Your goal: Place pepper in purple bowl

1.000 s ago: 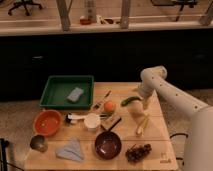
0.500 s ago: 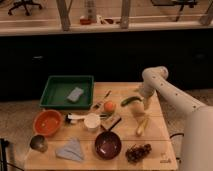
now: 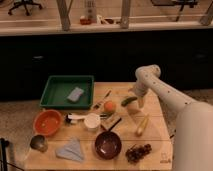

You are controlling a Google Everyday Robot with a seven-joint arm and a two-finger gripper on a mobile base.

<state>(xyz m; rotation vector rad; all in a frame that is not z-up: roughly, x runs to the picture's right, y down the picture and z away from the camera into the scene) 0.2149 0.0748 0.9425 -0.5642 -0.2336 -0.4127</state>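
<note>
A green pepper [image 3: 128, 101] lies on the wooden table [image 3: 155, 117], right of centre. My gripper [image 3: 136, 98] hangs from the white arm, low over the table, right at the pepper's right end; I cannot tell whether it touches the pepper. The dark purple bowl [image 3: 108, 145] stands empty near the table's front edge, below and to the left of the pepper.
An orange fruit [image 3: 110, 106] lies just left of the pepper. A white cup [image 3: 92, 121], an orange bowl [image 3: 47, 122], a green tray [image 3: 55, 97] holding a sponge [image 3: 75, 94], a blue cloth [image 3: 70, 149], grapes [image 3: 138, 152] and a yellow vegetable [image 3: 141, 125] share the table.
</note>
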